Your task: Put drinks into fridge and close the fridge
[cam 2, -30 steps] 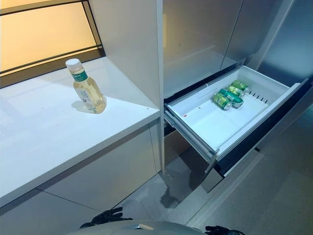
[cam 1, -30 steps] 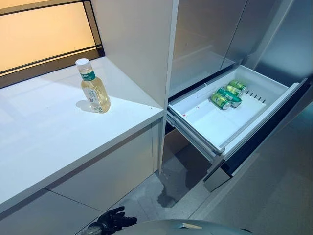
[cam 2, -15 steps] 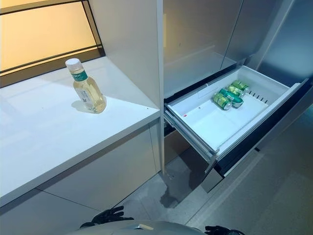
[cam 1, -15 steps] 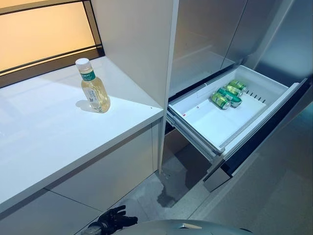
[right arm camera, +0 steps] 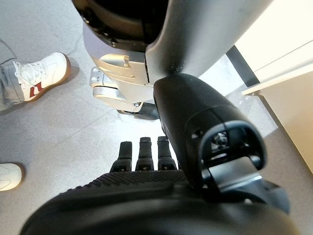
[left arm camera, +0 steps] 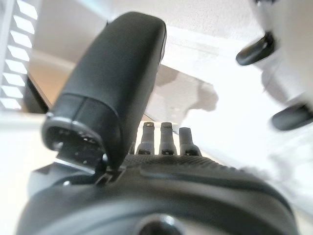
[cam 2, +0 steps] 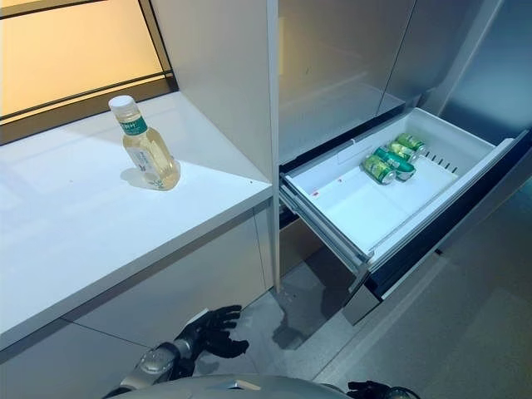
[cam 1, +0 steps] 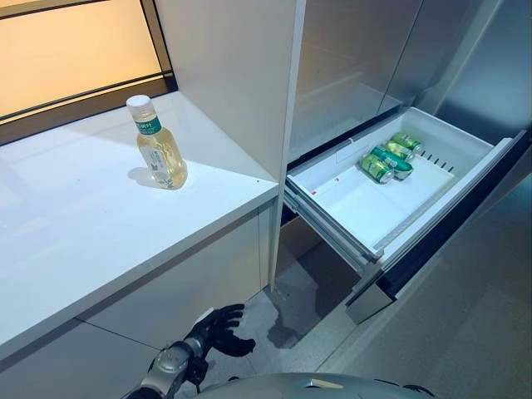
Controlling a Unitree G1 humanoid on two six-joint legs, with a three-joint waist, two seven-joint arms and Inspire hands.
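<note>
Head pair: looking steeply down from above, side by side, both taking in the white counter (cam 1: 100,224), the bottle (cam 2: 145,150) and the open fridge drawer (cam 1: 391,187) from a middling distance. Left wrist view: very close along the left hand (left arm camera: 161,142), facing pale floor. Right wrist view: equally close along the right hand (right arm camera: 146,152), facing grey floor and a person's shoe (right arm camera: 41,71).
</note>
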